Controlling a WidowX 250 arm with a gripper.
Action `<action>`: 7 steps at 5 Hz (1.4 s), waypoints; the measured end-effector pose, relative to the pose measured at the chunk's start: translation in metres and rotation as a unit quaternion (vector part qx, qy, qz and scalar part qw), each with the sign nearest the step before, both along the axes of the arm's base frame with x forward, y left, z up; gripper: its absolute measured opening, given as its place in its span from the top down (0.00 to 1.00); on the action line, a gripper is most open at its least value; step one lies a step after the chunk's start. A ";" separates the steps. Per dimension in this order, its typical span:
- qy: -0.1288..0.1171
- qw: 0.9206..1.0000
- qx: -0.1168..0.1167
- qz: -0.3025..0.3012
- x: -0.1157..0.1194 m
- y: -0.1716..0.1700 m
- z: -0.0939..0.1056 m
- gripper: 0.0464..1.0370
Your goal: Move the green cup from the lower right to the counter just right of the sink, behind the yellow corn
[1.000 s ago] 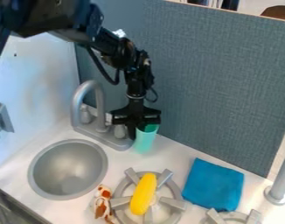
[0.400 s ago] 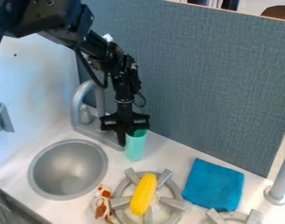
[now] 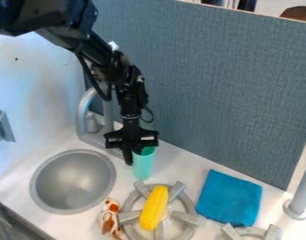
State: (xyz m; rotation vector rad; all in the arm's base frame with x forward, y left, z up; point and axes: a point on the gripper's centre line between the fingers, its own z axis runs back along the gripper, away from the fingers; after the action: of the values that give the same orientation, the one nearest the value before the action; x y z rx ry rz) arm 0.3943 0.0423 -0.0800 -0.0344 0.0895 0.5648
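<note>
Here's the black two-finger gripper, nearly closed, pinching the rim of a turquoise, tapered plastic cup, one finger outside its left wall. The cup hangs right under it, long axis close to upright, mouth up, base pointing down; whether that base touches the counter, I can't tell. Just left of the gripper, the grey curved faucet; lower left, the round grey sink. Below, a yellow toy corn cob lies on a grey burner. Farther off, lower right: a folded blue cloth.
</note>
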 end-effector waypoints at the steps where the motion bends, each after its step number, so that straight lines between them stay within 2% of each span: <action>1: 0.002 1.000 -0.001 -0.001 -0.005 -0.006 -0.002 0.68; 2: 0.001 1.000 0.000 -0.011 -0.010 -0.019 -0.001 0.38; 3: -0.009 1.000 0.003 -0.013 -0.012 -0.024 0.008 0.11; 4: -0.038 0.999 0.007 -0.012 -0.013 -0.025 0.033 0.03; 5: -0.049 0.998 0.019 -0.019 -0.020 -0.031 0.051 0.03; 6: -0.055 0.996 0.031 -0.065 -0.027 -0.045 0.077 0.04; 7: -0.053 0.989 0.026 -0.139 -0.049 -0.069 0.098 0.04</action>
State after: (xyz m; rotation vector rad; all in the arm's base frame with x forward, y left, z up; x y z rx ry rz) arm 0.3453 -0.0268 0.0179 -0.0007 -0.0251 0.2862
